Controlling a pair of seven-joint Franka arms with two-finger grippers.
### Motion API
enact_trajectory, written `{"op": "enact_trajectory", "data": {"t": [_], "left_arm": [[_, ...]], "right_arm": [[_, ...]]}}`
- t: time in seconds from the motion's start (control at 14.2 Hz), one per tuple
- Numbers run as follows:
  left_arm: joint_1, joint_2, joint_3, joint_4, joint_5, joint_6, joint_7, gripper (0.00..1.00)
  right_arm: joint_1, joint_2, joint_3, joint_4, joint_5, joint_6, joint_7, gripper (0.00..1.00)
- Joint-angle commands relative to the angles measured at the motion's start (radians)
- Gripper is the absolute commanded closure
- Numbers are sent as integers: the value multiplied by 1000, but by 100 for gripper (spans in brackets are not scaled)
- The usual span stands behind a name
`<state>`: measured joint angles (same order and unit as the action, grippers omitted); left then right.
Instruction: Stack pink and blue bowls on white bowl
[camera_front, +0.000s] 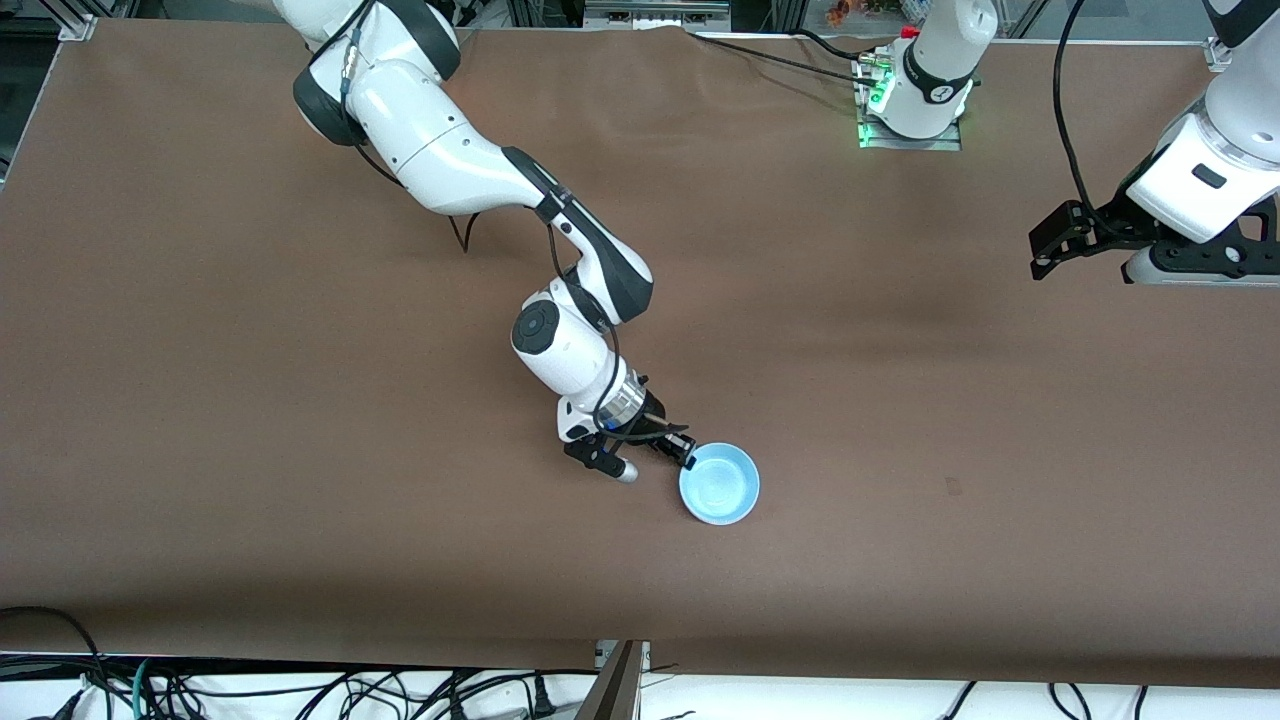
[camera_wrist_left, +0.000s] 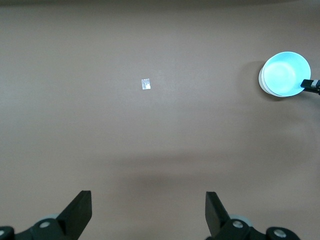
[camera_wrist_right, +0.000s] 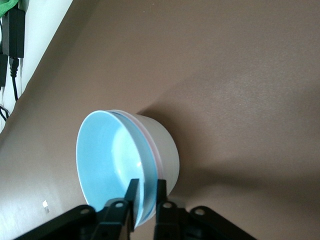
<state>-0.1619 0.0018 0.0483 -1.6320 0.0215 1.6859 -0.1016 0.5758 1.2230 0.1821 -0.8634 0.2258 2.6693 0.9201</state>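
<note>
The three bowls stand nested in one stack near the table's middle. The light blue bowl (camera_front: 720, 485) is on top; the right wrist view shows it (camera_wrist_right: 107, 160) inside the pink bowl (camera_wrist_right: 151, 142), of which only a thin rim shows, and that inside the white bowl (camera_wrist_right: 166, 150). My right gripper (camera_front: 688, 457) is low at the stack's rim, its fingers (camera_wrist_right: 146, 192) astride the blue bowl's rim, one inside and one outside, opening to release it. My left gripper (camera_front: 1040, 255) waits open and empty above the left arm's end of the table (camera_wrist_left: 147, 200).
The brown table (camera_front: 300, 450) holds a small pale mark (camera_front: 952, 487) between the stack and the left arm's end, also seen in the left wrist view (camera_wrist_left: 145, 84). Cables hang along the table's near edge.
</note>
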Motion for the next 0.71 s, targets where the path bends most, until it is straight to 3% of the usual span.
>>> {"op": "enact_trajectory", "data": {"t": [0.0, 0.07, 0.35, 0.49, 0.63], "left_arm": [[7, -22, -2, -19, -22, -5, -3, 0], [7, -20, -2, -17, -22, -8, -4, 0], [13, -11, 4, -14, -14, -8, -3, 0], [28, -8, 4, -12, -14, -6, -3, 0], [44, 6, 4, -8, -15, 0, -1, 0]], "right_arm": [[-5, -19, 0, 60, 4, -100, -10, 18], [-5, -28, 0, 61, 6, -107, -10, 1], [-56, -147, -13, 58, -6, -358, -23, 0], [-103, -236, -32, 47, -84, -519, -114, 0], [-189, -324, -33, 12, -102, -726, -251, 0]]}}
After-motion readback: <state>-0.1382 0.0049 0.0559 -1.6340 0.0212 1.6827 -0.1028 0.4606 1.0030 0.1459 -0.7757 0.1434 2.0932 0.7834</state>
